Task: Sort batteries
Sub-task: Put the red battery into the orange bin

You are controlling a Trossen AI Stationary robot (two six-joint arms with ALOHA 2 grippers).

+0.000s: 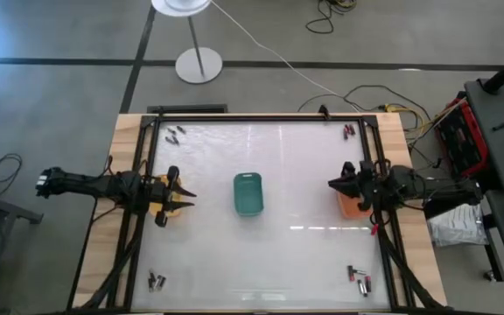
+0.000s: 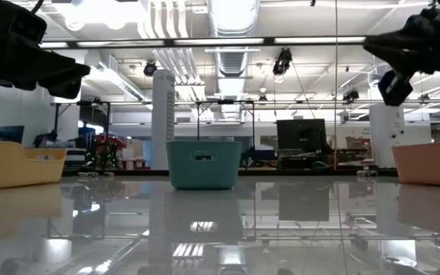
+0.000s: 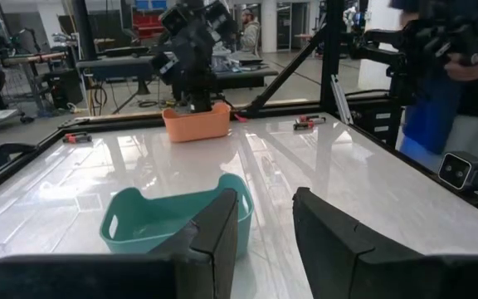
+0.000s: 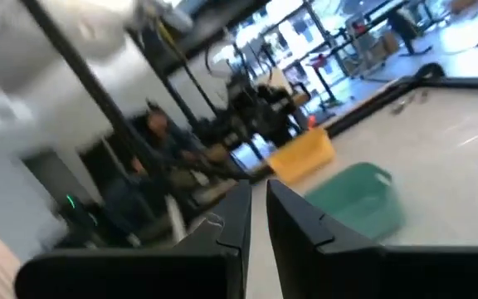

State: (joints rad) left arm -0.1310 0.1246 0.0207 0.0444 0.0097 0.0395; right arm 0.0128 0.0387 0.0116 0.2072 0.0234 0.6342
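The batteries lie in small clusters near the table's four corners: far left [image 1: 175,135], far right [image 1: 349,130], near left [image 1: 157,281] and near right [image 1: 360,279]. Two clusters show again in the left wrist view [image 3: 77,137] [image 3: 309,122]. My left gripper [image 1: 186,199] [image 3: 265,228] hovers open above the yellow tray [image 1: 163,208], pointing at the green tray [image 1: 248,193]. My right gripper [image 1: 332,184] [image 4: 258,218] hovers over the orange tray [image 1: 353,206], its fingers a narrow gap apart. Neither holds anything.
The green tray [image 2: 203,163] stands mid-table between the yellow tray [image 2: 14,163] and the orange tray [image 2: 431,163]. A black frame [image 1: 252,116] rims the table. People stand beyond the table [image 3: 463,75] [image 4: 160,141]. A lamp stand [image 1: 199,64] is on the floor behind.
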